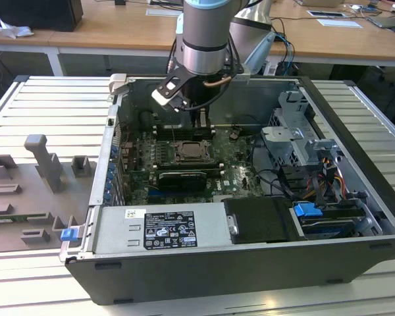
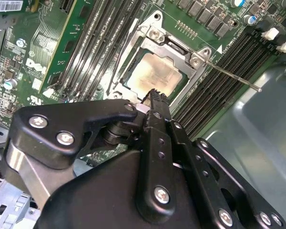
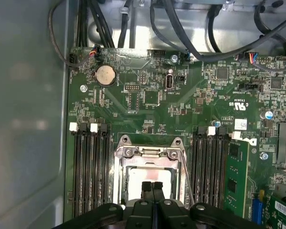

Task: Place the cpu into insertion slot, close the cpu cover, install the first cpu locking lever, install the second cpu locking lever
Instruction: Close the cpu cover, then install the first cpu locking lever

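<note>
Gripper (image 3: 152, 187): fingers clenched together with nothing between them, tips poised just above the cpu; whether they touched it could not be told.
Cpu (image 2: 157, 71): lay flat in the slot right under the fingertips, pale face up.
Slot (image 1: 191, 153): directly below the gripper, on the board (image 3: 152, 105) inside the open case (image 1: 250, 263).
Cover (image 3: 148, 152): down over the cpu, framing it; its two-screw bar sat just beyond the fingertips.
Lever (image 2: 233, 76): thin rod jutting from a cover corner to one side of the gripper, crossing above memory slots.
Memory slots (image 3: 88, 167): flanked the gripper on both sides.
</note>
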